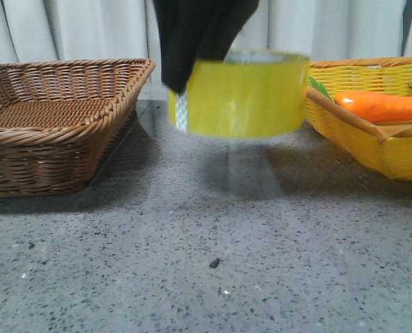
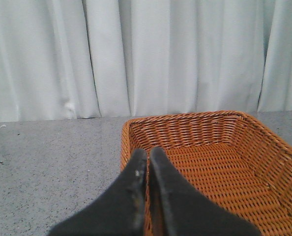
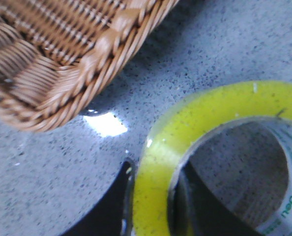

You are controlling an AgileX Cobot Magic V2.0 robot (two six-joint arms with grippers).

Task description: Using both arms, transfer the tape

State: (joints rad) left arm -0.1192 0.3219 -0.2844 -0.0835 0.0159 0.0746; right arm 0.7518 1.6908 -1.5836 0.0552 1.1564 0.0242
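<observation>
The tape (image 1: 242,94), a wide yellow roll, hangs in the air above the middle of the table, its hole facing up. My right gripper (image 1: 185,75) comes down from above and is shut on the roll's left wall. In the right wrist view one finger (image 3: 104,214) is outside the tape (image 3: 158,162) and the other is inside the white core with green print. My left gripper (image 2: 147,153) is shut and empty, its tips pointing level toward the brown basket (image 2: 185,118). The left gripper does not show in the front view.
A brown wicker basket (image 1: 67,66) stands at the left; its corner shows in the right wrist view (image 3: 87,61). A yellow basket (image 1: 376,149) at the right holds an orange carrot toy (image 1: 383,105). White curtains hang behind. A small dark speck (image 1: 214,263) lies on the grey table.
</observation>
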